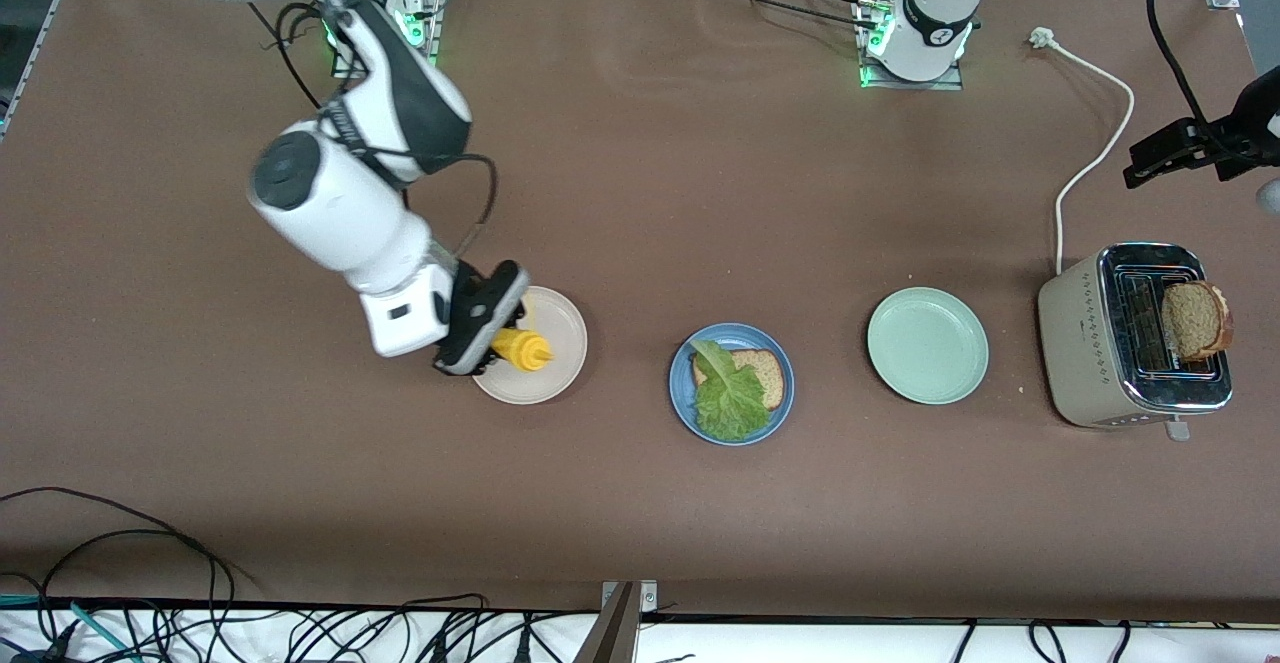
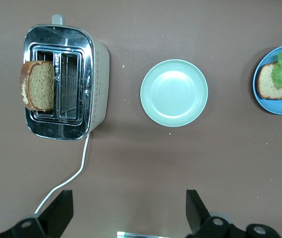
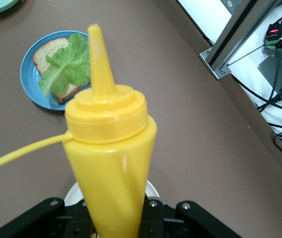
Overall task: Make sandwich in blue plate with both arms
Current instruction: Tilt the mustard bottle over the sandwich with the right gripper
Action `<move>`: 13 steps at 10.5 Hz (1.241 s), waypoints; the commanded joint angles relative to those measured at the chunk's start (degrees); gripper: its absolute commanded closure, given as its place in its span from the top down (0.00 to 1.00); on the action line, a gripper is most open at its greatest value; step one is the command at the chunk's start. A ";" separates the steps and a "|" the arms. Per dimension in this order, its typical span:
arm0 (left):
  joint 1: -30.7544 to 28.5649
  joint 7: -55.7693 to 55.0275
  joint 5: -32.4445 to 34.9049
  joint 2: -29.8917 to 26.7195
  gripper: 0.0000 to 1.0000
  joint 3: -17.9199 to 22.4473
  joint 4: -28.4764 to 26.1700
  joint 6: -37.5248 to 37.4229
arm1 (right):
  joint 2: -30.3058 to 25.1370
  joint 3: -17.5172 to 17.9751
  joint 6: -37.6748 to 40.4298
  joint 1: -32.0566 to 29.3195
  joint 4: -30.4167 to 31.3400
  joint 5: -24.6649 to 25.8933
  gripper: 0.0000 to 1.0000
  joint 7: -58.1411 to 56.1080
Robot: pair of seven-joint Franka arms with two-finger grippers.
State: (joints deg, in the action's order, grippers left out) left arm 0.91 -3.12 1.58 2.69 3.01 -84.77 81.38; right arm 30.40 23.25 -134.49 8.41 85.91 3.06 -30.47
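A blue plate (image 1: 681, 398), the thing lowest in the front view, sits mid-table holding one bread slice (image 1: 767, 375) with one green lettuce leaf (image 1: 730, 396) lying on it, covering most of the slice. There are three plates in all, set in a row along the table: a beige plate (image 1: 560, 328) toward the right arm's end, the blue one in the middle, and a mint plate (image 1: 927, 345) toward the left arm's end. One toaster (image 1: 1090, 338) stands past the mint plate at the left arm's end, a white cord (image 1: 1098, 148) running from it toward the bases. A second bread slice (image 1: 1195, 320) stands upright in one of its two slots. The right gripper (image 1: 490, 335) is over the beige plate, its jaws closed around one yellow squeeze bottle (image 1: 522, 349), which is tipped with its nozzle pointing toward the blue plate. The left gripper (image 2: 128, 210) hangs high above the table near the toaster and mint plate, jaws wide apart and holding nothing.
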 commanded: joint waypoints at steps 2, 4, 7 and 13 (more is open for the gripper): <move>0.14 0.14 -0.44 0.21 1.00 0.24 1.28 -1.13 | 10.09 -1.18 -5.61 8.53 -7.40 20.87 0.10 19.18; 0.06 0.14 -0.44 0.21 1.00 0.24 1.28 -1.13 | 14.58 -1.62 -5.52 11.79 -10.84 30.12 0.10 24.91; -0.29 0.14 -0.53 0.21 1.00 0.33 1.28 -1.13 | 22.74 -4.86 -5.52 17.40 -18.03 38.40 0.10 25.73; -0.30 0.22 -0.61 0.21 1.00 0.33 1.36 -1.13 | 32.61 -11.38 -9.21 23.22 -24.83 45.09 0.13 25.81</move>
State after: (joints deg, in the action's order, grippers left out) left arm 0.71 -3.12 1.58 2.68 3.23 -84.68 81.33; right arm 60.26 13.40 -143.40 30.23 65.13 44.90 -4.97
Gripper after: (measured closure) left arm 0.000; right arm 0.863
